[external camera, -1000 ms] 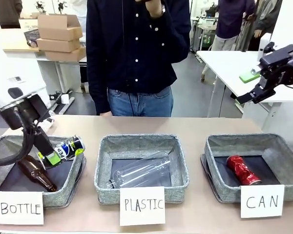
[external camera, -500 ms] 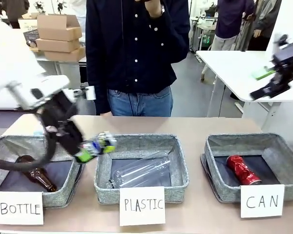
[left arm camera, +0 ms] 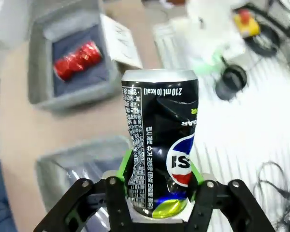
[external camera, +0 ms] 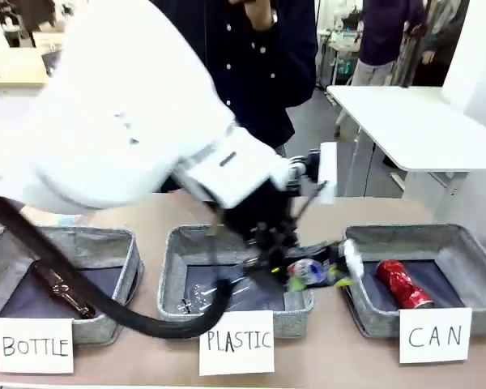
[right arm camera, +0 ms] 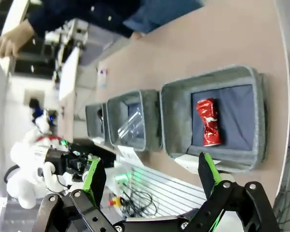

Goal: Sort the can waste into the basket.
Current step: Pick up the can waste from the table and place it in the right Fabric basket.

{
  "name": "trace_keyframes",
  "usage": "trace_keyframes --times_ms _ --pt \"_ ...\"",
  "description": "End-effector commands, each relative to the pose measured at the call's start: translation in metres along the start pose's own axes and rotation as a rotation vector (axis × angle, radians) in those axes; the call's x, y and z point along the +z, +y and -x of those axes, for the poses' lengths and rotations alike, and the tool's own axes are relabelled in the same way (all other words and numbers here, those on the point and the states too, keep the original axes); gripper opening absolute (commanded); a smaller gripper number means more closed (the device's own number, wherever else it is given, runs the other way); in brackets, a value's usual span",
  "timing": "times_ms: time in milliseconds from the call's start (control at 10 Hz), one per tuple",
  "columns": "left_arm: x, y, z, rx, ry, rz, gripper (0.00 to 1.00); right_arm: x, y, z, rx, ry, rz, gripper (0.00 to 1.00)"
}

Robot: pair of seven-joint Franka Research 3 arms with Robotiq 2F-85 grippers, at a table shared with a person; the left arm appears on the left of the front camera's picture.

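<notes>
Step in hand: by my reading, the second can is being carried to the CAN basket. It is not yet over the opening.
Black-blue can: held low on its body and standing along the fingers in the left wrist view. In the blurred front view it hangs over the right wall of the PLASTIC bin, near the CAN basket's left wall.
Left gripper: pinching the black-blue can, with a green pad on either side. The arm reaches across the middle of the table.
Right gripper: fingers spread wide with nothing between them, looking down on the table from well above.
Red can: dented, lying on the CAN basket's dark lining, so already sorted.
CAN basket: at the right end of the table's near edge, with a white card on its front wall.
PLASTIC bin: at the middle of the near edge, with a clear plastic bottle inside.
BOTTLE bin: at the left end, holding a brown glass bottle.
Next move: probably a little more travel right, until the can is past the basket's left wall and above bare lining beside the red can. Only then should the jaws part.
Risk: letting go too soon could drop the can on a rim or into the PLASTIC bin.
</notes>
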State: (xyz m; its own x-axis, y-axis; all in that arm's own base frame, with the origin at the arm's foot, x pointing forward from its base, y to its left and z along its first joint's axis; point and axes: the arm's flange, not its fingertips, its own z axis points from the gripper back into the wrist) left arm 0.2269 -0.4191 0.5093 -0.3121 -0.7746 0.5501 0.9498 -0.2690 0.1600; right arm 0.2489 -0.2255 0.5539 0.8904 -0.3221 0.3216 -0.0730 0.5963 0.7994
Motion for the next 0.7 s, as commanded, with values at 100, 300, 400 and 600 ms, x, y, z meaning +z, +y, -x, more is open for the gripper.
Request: trace_keyframes --times_ms 100,300,400,600 --pt "-0.088 0.099 -0.059 0.149 -0.006 -0.088 0.46 -0.015 0.02 -0.016 0.044 0.069 0.012 1.0" --pt "-0.14 0.13 -0.089 0.193 -0.092 0.058 0.46 -0.015 0.02 -0.016 0.044 0.069 0.012 1.0" --pt "-0.156 0.147 -0.101 0.284 -0.241 0.072 0.46 -0.015 0.02 -0.016 0.044 0.069 0.012 1.0" --pt "-0.127 0.115 -0.047 0.173 -0.055 -0.015 0.46 -0.015 0.02 -0.016 0.044 0.069 0.012 1.0"
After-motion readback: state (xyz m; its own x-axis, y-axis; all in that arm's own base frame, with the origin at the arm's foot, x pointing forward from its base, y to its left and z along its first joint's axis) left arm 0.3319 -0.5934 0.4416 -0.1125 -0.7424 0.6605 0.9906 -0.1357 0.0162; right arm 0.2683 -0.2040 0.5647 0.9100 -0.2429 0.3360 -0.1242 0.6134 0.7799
